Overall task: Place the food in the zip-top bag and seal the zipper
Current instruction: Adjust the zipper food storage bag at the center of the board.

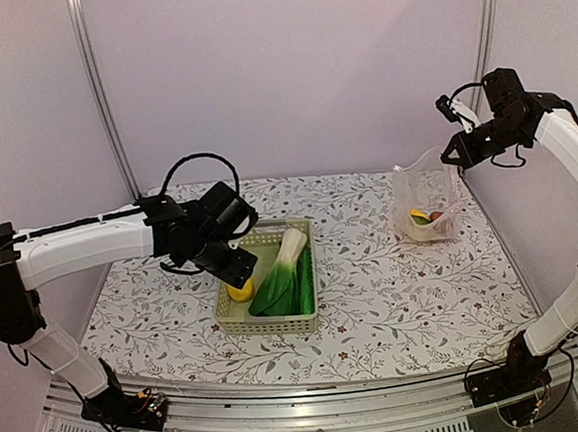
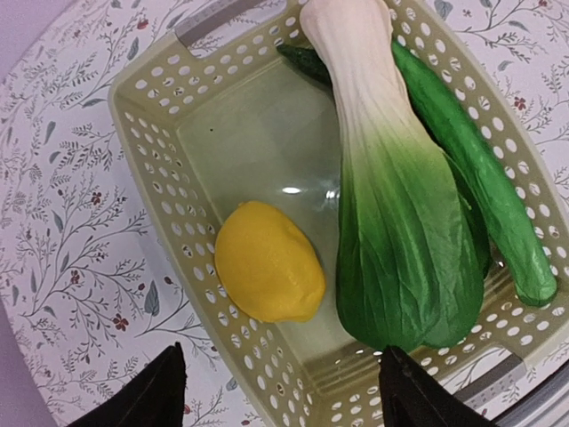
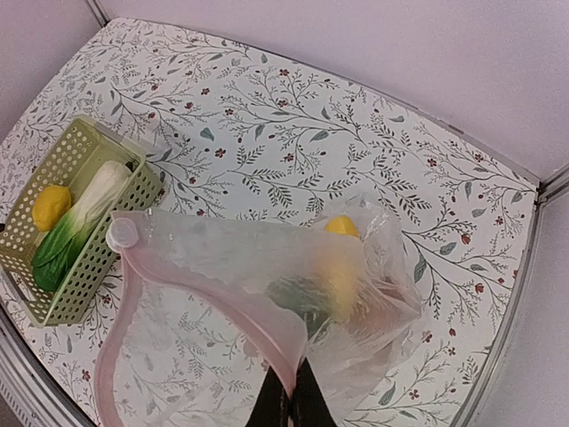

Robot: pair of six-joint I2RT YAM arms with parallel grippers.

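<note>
Hanging low over a pale green lattice plastic basket [image 1: 268, 326], the left gripper [image 2: 284, 405] has its two dark fingers spread wide with nothing between them. Just ahead of it in the basket lies a yellow lemon-shaped toy fruit [image 2: 267, 262]. Close beside that is a leafy green toy bok choy with a white stem [image 2: 391, 196], lying lengthwise. The bok choy touches a long dark green toy cucumber [image 2: 471, 151] that runs along the basket's right wall. The basket sits on a table covered in a white floral-print cloth [image 1: 406, 297].

Well to the right, the right gripper [image 3: 293, 400] sits high, pinched together on the mouth edge of a transparent crinkly plastic zip-top bag [image 3: 222, 258]. The bag's lower part rests on the cloth. Inside it are a second yellow fruit [image 3: 342, 267], something dark green and a small orange-brown piece [image 1: 436, 214]. The pinkish zipper strip [image 3: 213, 298] gapes open, unsealed.
</note>
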